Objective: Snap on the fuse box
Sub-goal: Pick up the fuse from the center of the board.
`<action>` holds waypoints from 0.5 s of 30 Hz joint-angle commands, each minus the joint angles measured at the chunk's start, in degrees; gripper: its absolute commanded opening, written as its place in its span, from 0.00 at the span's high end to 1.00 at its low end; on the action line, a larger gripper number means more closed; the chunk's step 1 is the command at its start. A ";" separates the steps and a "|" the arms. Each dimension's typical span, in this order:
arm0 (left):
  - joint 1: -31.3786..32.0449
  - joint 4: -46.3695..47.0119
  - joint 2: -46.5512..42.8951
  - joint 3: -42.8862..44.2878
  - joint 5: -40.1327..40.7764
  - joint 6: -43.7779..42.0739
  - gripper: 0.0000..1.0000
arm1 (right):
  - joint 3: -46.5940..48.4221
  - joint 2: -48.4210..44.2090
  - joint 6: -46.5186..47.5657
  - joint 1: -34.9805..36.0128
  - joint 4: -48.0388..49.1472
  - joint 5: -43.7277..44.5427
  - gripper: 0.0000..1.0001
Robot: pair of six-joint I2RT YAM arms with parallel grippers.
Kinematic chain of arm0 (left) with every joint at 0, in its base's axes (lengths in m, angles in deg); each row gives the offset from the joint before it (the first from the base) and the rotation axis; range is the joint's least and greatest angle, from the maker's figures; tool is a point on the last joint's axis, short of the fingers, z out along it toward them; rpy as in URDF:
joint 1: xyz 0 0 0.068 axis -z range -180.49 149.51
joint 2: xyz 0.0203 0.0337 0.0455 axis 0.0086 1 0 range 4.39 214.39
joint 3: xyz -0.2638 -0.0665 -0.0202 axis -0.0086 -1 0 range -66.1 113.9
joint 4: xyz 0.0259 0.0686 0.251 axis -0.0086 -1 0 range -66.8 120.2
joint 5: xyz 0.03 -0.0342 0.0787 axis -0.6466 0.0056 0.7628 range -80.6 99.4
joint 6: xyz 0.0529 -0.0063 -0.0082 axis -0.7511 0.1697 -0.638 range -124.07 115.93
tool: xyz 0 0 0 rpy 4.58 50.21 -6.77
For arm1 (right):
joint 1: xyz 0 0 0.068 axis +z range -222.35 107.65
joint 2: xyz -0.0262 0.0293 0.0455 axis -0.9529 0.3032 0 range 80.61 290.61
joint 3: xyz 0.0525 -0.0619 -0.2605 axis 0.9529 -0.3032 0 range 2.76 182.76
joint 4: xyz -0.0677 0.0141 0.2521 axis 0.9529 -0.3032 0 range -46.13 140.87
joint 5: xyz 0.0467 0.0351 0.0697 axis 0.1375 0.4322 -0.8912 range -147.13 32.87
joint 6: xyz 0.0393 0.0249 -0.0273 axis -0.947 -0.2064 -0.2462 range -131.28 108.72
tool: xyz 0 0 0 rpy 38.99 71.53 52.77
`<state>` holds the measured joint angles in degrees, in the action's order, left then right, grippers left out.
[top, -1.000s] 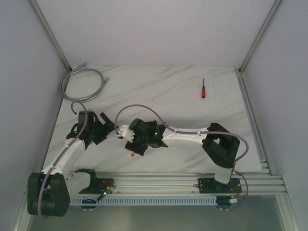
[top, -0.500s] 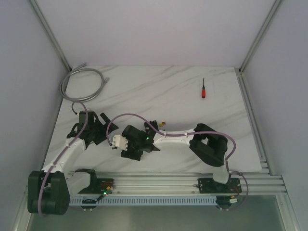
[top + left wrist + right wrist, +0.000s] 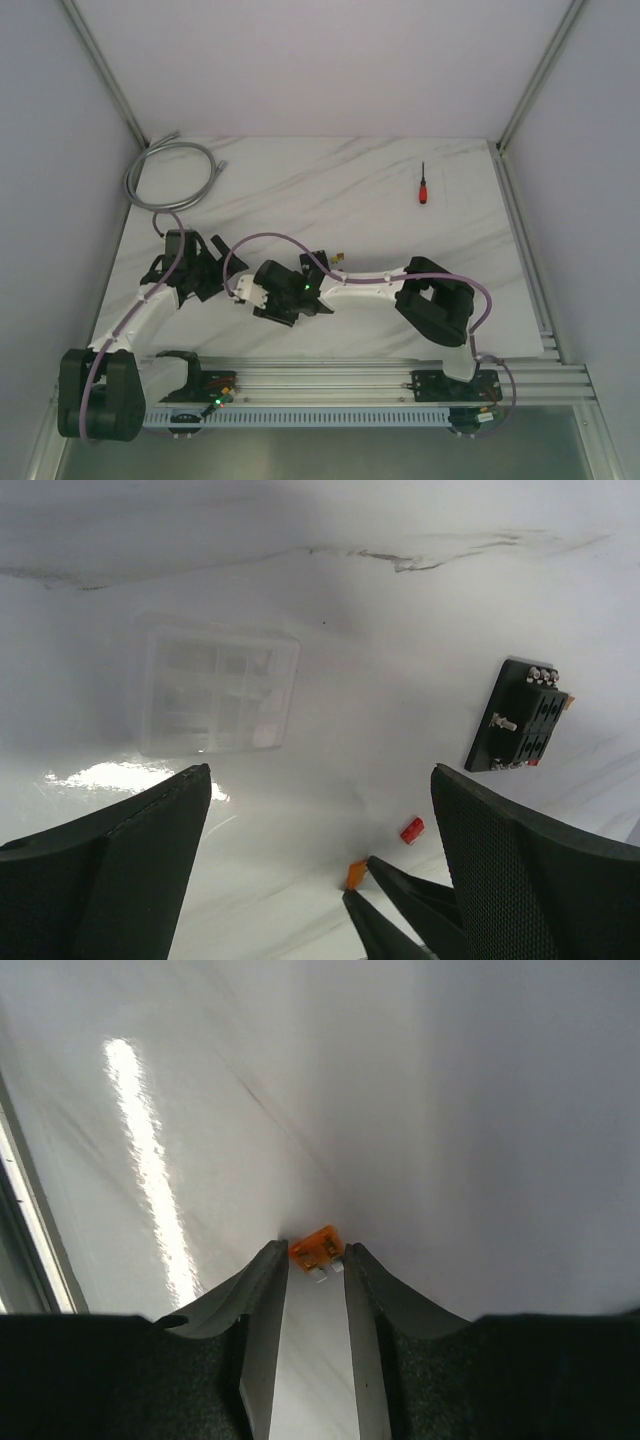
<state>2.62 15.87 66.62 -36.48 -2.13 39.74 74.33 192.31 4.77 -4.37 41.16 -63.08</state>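
White marble table fills the overhead view, both arms bent in close over its near-left part. The left gripper hangs low above the table with its jaws spread wide, nothing between them. Just under its camera lies a clear plastic cover, flat on the table. Off to that cover's right, well apart from it, sits the fuse box, black, lying loose and turned at an angle, free of both grippers. Far across the table the red-handled screwdriver lies alone. Down to the small stuff: a red fuse rests loose on the table between the cover and the box. And the right gripper is pinched tight on an orange fuse, caught only at the very ends of its fingers.

Here's the worry. That hold looks thin, so the fuse could twist or pop free once it meets a slot. The box is not braced, so a push from above might skate it across the smooth table. With the arms this near each other, a reach by either one risks a knock.
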 commanded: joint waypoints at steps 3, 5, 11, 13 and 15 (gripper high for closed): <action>0.56 1.23 0.23 1.55 -2.07 -1.29 0.00 | -4.63 -2.19 -9.27 -1.04 -8.06 7.75 0.66; 0.69 1.34 0.04 1.64 -2.05 -1.40 0.00 | -6.27 -3.50 -12.51 -1.41 -9.80 8.81 0.66; 1.41 1.32 0.46 2.44 -2.66 -1.60 0.00 | -11.12 -7.97 -22.86 -3.35 -15.57 13.27 0.62; 1.69 1.32 0.38 2.84 -2.84 -1.57 0.00 | -12.04 -9.43 -26.61 -4.49 -17.80 14.77 0.61; 1.88 1.32 0.19 3.04 -2.58 -1.40 0.00 | -12.47 -10.43 -30.23 -6.09 -20.14 15.74 0.61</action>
<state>4.04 16.09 66.95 -35.32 -3.75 39.09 64.71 182.71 -15.97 -8.13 31.63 -52.33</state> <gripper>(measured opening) 0.998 0.387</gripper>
